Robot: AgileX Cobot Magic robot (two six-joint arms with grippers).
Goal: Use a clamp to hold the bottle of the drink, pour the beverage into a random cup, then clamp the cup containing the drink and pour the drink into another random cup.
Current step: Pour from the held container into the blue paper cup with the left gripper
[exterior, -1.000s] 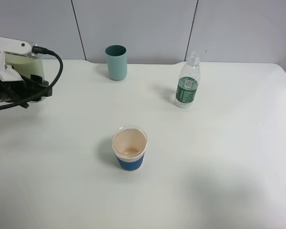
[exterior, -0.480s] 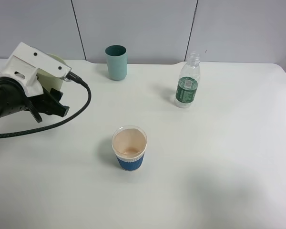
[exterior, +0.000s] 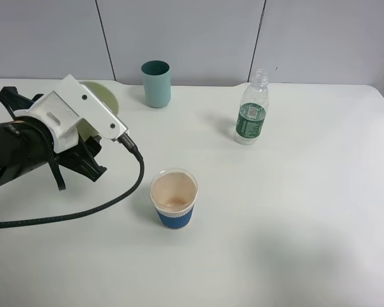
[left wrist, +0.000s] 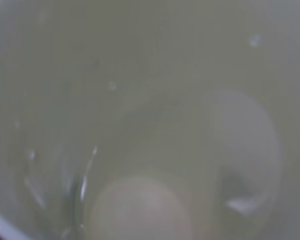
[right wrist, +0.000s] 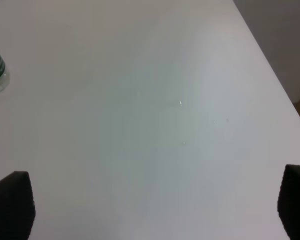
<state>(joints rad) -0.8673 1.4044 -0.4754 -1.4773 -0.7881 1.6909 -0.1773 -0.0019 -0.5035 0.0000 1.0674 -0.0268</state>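
Tumbler (exterior: pixel 107 101) carried nearer paper cup (exterior: pixel 175 216) | left fingers (exterior: pixel 91 163) grip it | right fingers (right wrist: pixel 10 205) wide | bottle (exterior: pixel 251 115), teal cup (exterior: pixel 157 86) apart

The pale yellow-green smooth plastic tumbler (exterior: pixel 106 97) is plain, and the darker plastic tumbler (exterior: pixel 156 84) is teal. The clear ribbed plastic bottle (exterior: pixel 251 109) has a dark green label. The short paper cup (exterior: pixel 174 198) shows a white rim, a beige inside and a ribbed dark blue sleeve. The flat table (exterior: pixel 294 211) is white.
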